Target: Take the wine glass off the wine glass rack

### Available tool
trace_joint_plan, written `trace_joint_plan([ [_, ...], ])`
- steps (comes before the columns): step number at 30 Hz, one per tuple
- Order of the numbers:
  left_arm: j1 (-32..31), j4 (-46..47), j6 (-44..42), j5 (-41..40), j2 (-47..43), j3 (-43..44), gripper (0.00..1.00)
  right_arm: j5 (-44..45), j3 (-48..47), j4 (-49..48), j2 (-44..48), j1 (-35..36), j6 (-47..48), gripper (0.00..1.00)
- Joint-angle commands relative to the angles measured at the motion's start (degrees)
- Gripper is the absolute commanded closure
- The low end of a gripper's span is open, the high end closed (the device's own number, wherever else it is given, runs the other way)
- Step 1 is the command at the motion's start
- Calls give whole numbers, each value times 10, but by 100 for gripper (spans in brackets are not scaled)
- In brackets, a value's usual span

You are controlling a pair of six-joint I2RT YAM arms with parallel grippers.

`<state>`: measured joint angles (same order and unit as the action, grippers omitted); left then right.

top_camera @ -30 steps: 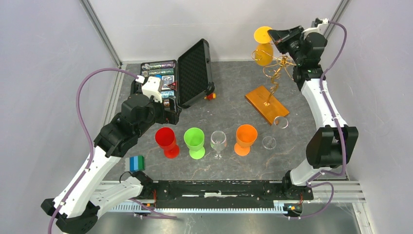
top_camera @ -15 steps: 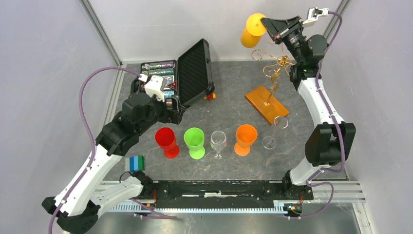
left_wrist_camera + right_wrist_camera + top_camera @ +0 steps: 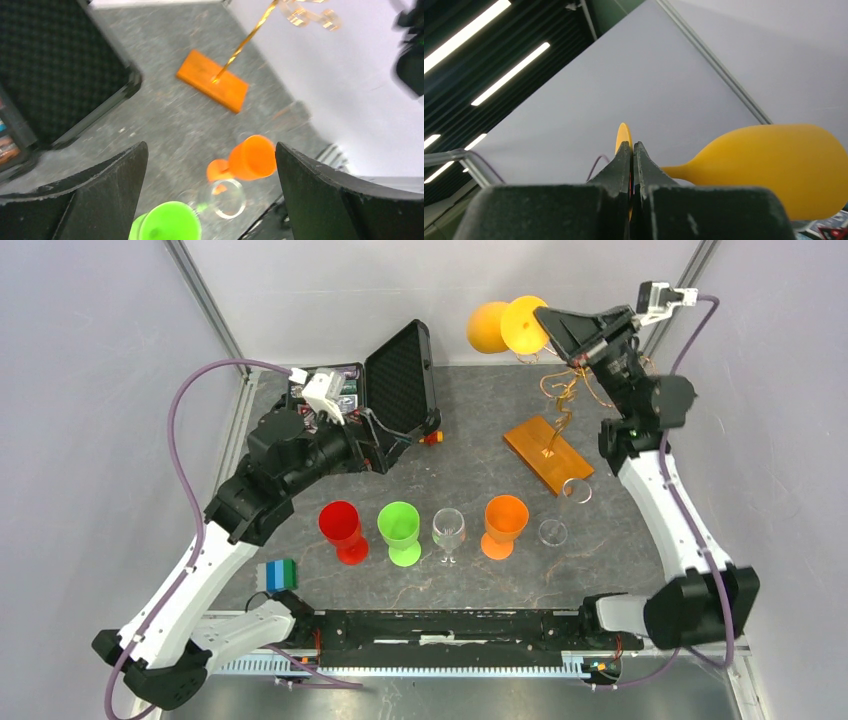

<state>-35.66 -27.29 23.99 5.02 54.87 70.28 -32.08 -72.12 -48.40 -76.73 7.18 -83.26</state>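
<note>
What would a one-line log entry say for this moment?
right fingers: shut on foot of yellow wine glass | glass: tipped sideways, lifted off wine glass rack | left fingers: open, empty

The yellow wine glass point(image 3: 487, 327), pinched at its foot by the right hand point(image 3: 545, 318), lies sideways in the air, near the top of the upright gold wine glass rack point(image 3: 535, 445).
</note>
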Motion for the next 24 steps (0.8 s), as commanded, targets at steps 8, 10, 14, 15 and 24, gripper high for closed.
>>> trace_joint_plan([
  [8,48,322,271,271,62,27,0,37,140,-99,177,48,-51,100],
  [10,48,377,311,298,85,25,0,52,148,-48,207,66,-19,100],
  [14,48,426,353,316,125,31,0,74,174,-18,249,76,-11,100],
  [15,48,437,358,319,130,31,0,75,183,-24,256,77,-19,100],
  [24,48,499,392,341,163,35,0,91,241,-97,264,91,-96,100],
])
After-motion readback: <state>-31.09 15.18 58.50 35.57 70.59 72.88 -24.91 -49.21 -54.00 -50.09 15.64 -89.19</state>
